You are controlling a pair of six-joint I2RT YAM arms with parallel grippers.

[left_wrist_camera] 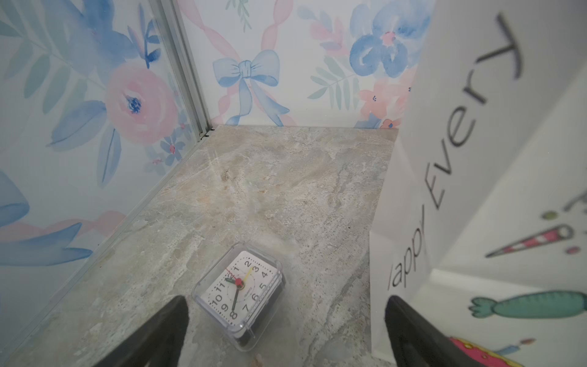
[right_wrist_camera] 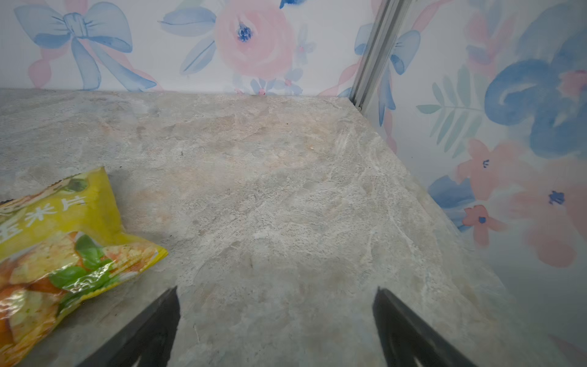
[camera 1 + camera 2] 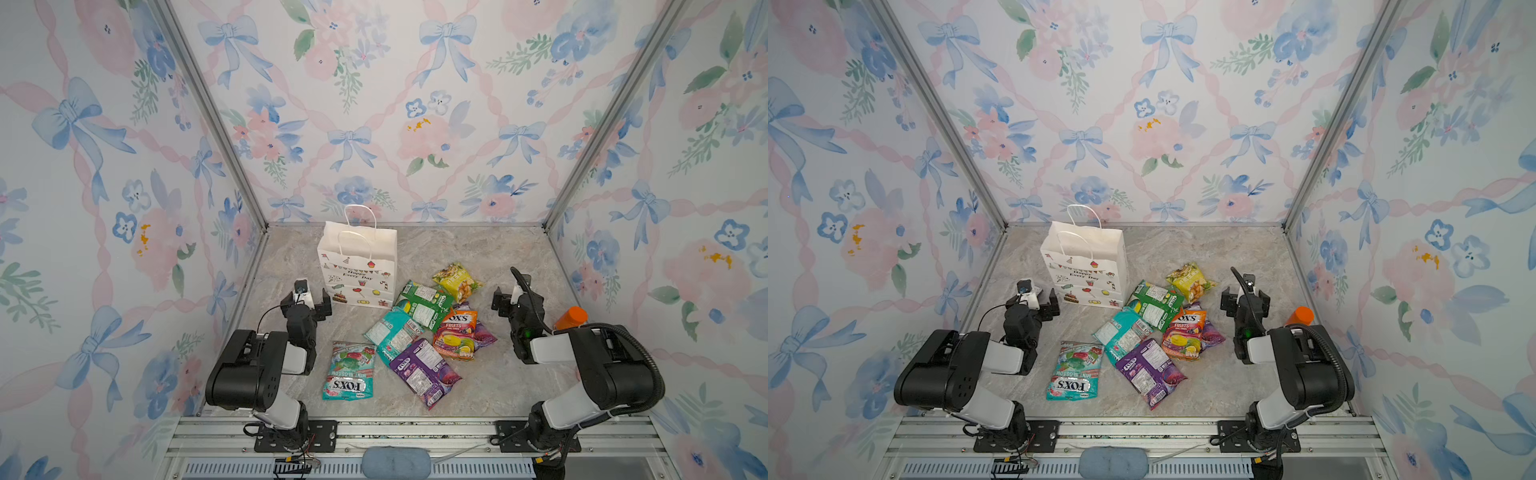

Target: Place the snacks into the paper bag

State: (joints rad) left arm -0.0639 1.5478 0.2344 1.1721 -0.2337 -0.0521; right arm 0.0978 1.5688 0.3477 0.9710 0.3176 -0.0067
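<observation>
Seven snacks (image 3: 392,332) lie beside one paper bag (image 3: 359,266).

- Tall white paper gift bag (image 3: 357,266) stands on the marbled stone counter (image 3: 478,249), toward 11 o'clock.
- Seven glossy foil snack packets (image 3: 424,307) lie clustered at its 5 o'clock.
- Orange-capped plastic bottle (image 3: 571,318) stands at their 3 o'clock.

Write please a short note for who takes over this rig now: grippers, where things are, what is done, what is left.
Left gripper: open, empty, beside the bag, clock just ahead.
Right gripper: open, empty, near the yellow packet.
Bag: upright at the back. Seven snacks lie on the table near it: yellow packet, green, teal, mint, orange, two purple.
Done: nothing packed.
Left: all seven into the bag; leave the clock and bottle.
</observation>
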